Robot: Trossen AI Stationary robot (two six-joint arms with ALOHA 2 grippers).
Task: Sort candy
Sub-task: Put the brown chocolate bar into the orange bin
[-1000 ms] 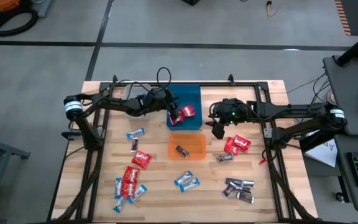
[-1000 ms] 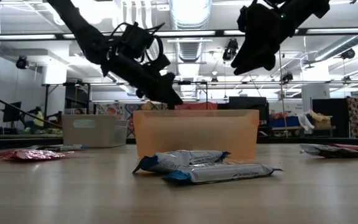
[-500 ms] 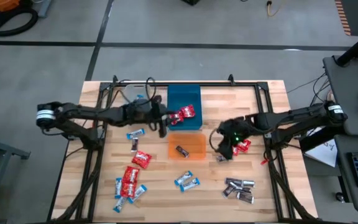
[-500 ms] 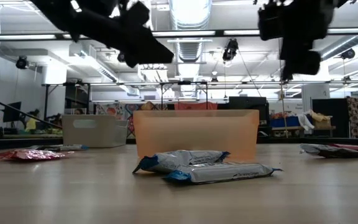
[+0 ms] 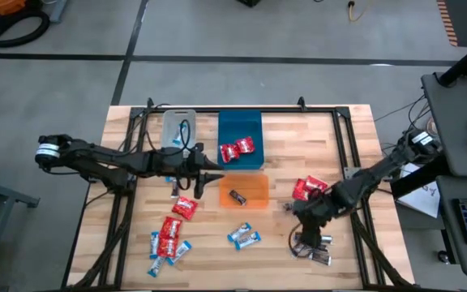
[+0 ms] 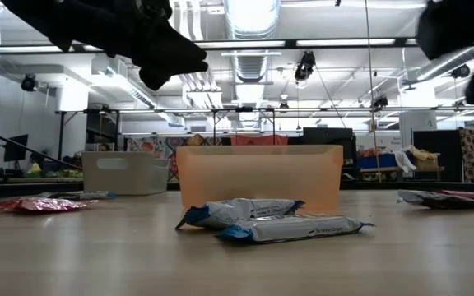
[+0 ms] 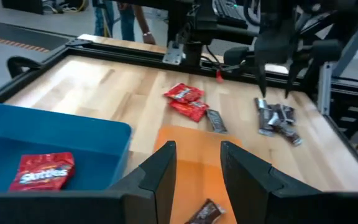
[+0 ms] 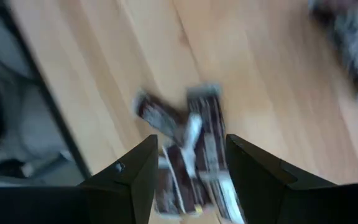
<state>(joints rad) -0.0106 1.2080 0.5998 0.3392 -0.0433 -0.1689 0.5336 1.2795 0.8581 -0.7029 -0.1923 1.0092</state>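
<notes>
Dark brown-silver candies [image 5: 312,246] lie in a loose heap on the table [image 5: 355,130] near its front right corner, long axes at differing angles, some crossing. The right gripper [image 5: 308,236] hangs directly over the heap, far nearer than the other arm; in its wrist view the wrappers [image 8: 191,149] show between its two fingers, which stand apart and hold nothing. The view is blurred, so contact cannot be judged. One brown candy [image 5: 237,195] already lies in the orange bin [image 5: 258,202], red packets [image 5: 237,149] in the blue bin [image 5: 239,123]. The left gripper [image 5: 216,178], fingers apart and empty, waits at the orange bin's left edge.
</notes>
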